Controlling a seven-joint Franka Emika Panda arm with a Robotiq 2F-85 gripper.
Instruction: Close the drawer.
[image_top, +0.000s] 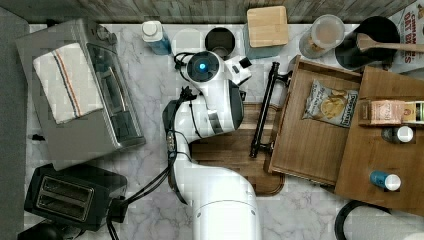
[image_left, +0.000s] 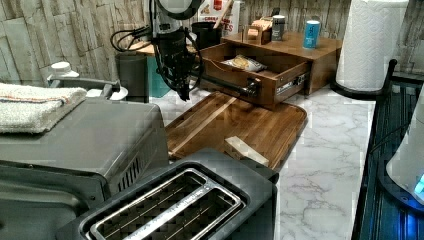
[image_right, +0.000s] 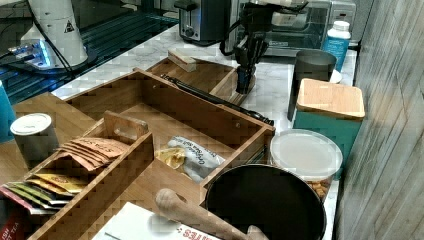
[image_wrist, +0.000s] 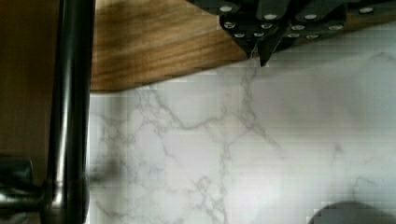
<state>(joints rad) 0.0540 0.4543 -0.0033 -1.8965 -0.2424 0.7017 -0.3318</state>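
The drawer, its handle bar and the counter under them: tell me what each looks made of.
The drawer: medium-brown wood, judging by visible grain, with a smooth matte finish. Its handle bar: probably metal, dark and glossy, since the wrist view shows a bright highlight along it. The counter: white with grey veining, so marble or a marble-look surface; which one cannot be told.

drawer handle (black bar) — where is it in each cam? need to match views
Top view: drawer handle runs vertically at centre, off the top view's left edge of the open drawer.
Left view: upper centre, along the drawer front.
Right view: a diagonal bar on the drawer's far side.
Wrist view: thick dark bar.
Shared landmark: the cutting board beside the handle.
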